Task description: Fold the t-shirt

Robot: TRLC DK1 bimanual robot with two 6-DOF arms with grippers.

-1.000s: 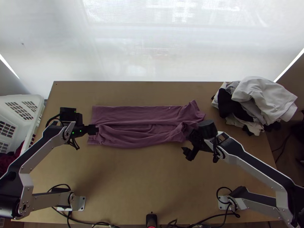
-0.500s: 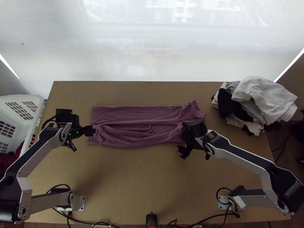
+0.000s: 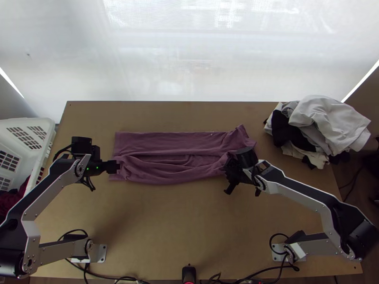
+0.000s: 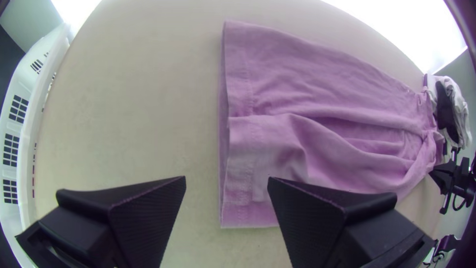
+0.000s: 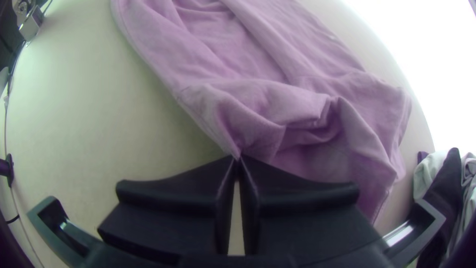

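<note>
1. Light wooden table (image 3: 180, 227) under everything, with a bright white screen (image 3: 189, 61) rising behind its far edge.
2. At the far left, beside the table, stands a white plastic basket (image 3: 45, 124) with slotted sides; dark red cloth (image 3: 15, 198) lies in it.
3. Next comes the left gripper (image 3: 116, 166), at the left end of the t-shirt. Its fingers are spread wide apart, with nothing clamped between them.
4. Across the middle of the table lies the mauve t-shirt (image 3: 170, 142), folded into a long strip. Its far side is fairly flat, its near side is rumpled, and its right end is bunched.
5. At that right end is the right gripper (image 3: 228, 173). In the right wrist view its fingertips meet, pinching the shirt's near edge.
6. Farthest right, a heap of white, grey and black clothes (image 3: 327, 118) sits at the table's far corner.
</note>
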